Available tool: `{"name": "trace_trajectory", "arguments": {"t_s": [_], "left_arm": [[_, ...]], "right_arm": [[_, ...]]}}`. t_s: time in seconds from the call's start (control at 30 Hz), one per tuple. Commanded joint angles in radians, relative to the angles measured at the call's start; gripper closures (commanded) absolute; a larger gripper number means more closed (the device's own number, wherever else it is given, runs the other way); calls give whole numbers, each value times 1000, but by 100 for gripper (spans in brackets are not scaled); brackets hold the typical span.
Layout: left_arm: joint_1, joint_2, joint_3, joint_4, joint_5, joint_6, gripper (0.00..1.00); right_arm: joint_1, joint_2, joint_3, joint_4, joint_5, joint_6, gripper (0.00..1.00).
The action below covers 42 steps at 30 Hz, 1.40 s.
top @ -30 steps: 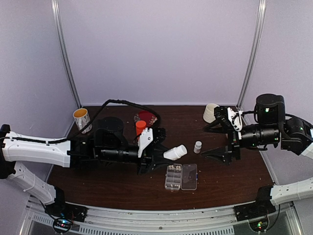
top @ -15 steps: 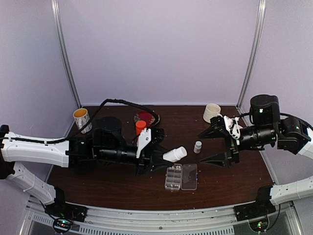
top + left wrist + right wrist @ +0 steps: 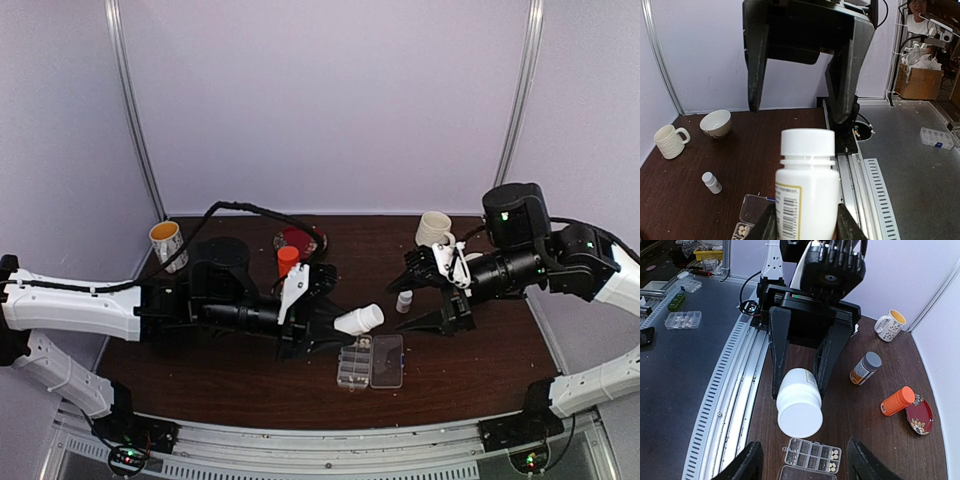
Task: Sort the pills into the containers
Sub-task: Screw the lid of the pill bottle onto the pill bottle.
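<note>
My left gripper (image 3: 806,227) is shut on a large white bottle (image 3: 806,190) with its white cap on, and holds it tilted above the organiser box (image 3: 370,361). In the top view the bottle (image 3: 358,319) points right. My right gripper (image 3: 412,298) stands open just right of the cap, apart from it. In the right wrist view the cap of the bottle (image 3: 799,402) faces that gripper (image 3: 805,465), whose fingers frame the containers (image 3: 812,456). The box lid lies open. Cream pills (image 3: 832,454) fill the end compartments, and some pills (image 3: 742,231) show in the left wrist view.
A small white bottle (image 3: 404,300) stands under my right gripper. An orange bottle (image 3: 287,260) and a red dish (image 3: 298,240) sit behind the left arm. A grey-capped bottle (image 3: 865,368), a yellow mug (image 3: 167,243), a cream mug (image 3: 432,229) and a bowl (image 3: 715,123) stand along the back.
My right gripper has moved left towards the bottle's cap and its jaws have narrowed. The left gripper and its bottle have hardly moved.
</note>
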<state>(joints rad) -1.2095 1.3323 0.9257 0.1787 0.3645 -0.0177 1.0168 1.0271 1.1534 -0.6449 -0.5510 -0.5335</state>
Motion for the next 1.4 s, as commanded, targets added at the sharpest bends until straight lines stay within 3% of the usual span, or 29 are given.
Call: {"name": "trace_trajectory", "arguments": {"t_s": [0.0,0.63,1.37], "left_arm": [[6,5,39,21,22,1,100],[6,11,44,13,30,-2,100],[5,10,51,20,45,-8,100]], "right_arm": [[22,16,40,-23,-16,-35,41],[62,97,113,-38,6,-75,47],[78,120,127,-65,45,-117,67]]}}
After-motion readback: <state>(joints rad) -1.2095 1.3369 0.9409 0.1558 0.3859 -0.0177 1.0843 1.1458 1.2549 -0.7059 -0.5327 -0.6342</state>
